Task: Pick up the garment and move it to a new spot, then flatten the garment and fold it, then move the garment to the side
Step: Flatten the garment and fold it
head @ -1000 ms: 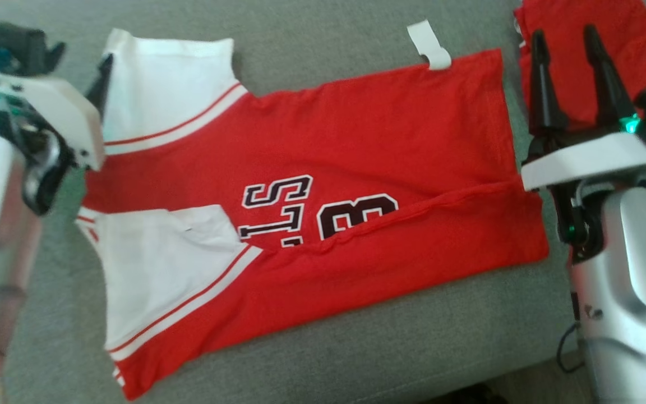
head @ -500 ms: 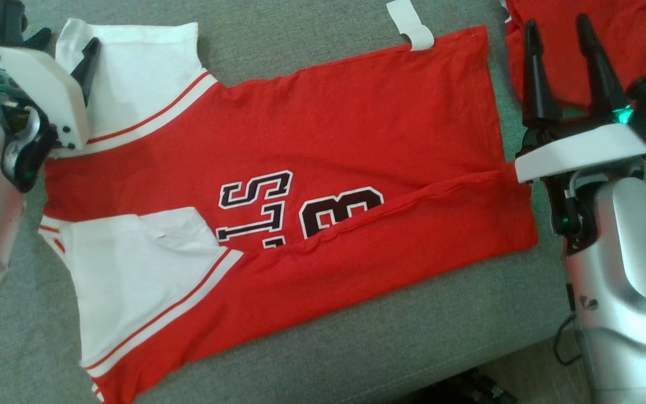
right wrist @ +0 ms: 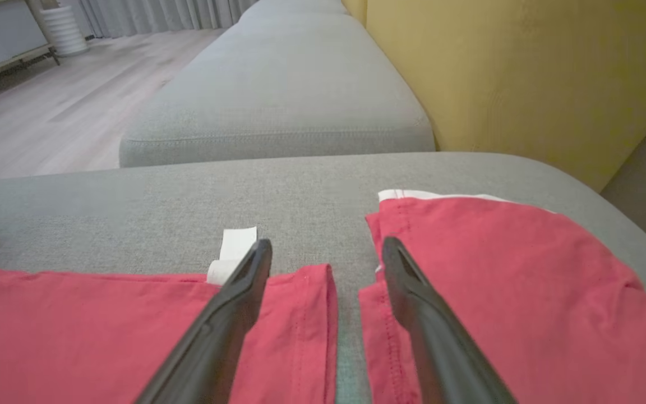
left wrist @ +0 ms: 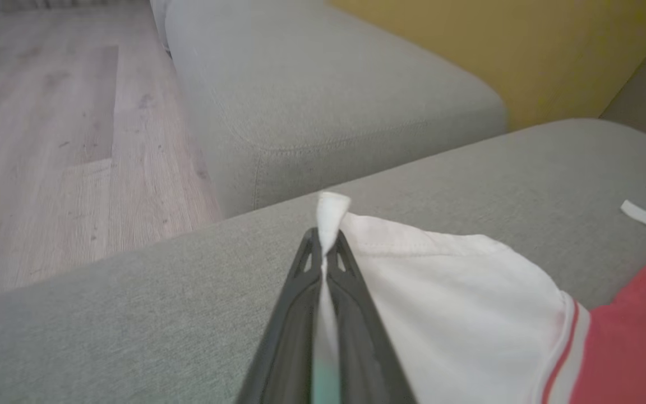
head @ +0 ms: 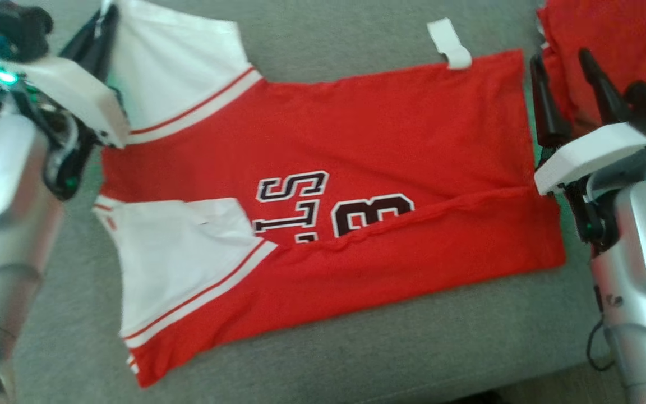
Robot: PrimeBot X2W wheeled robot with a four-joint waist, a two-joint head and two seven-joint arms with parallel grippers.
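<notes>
Head view: a red jersey garment (head: 356, 134) with white sleeves lies spread sideways on a grey sofa cushion (head: 356, 348). The left claw (head: 104, 17), at the top left, has its fingers together, pinched on the corner of the far white sleeve. The right claw (head: 559, 56), fingers apart, sits at the garment's hem edge. A second red cloth (head: 626, 33) lies just past its outer finger. A white strip (head: 451, 42) lies at the hem's far corner. Bare cushion runs along the garment's near edge. Black, white-outlined print reads sideways as "S", "T" and a numeral like 3. A fold hides the rest.

Left wrist view: the closed fingers clamp a tuft of white sleeve that stands up past the tips. The sleeve spreads to their right, with open cushion left and ahead. Wood floor (left wrist: 48, 140) lies beyond the cushion's edge.

Right wrist view: the spread fingers hold nothing. The left finger is over the garment's hem and the right is over the second cloth. A gap of bare cushion lies between them. Clear cushion lies ahead, and a yellow backrest (right wrist: 525, 73) stands to the right.
</notes>
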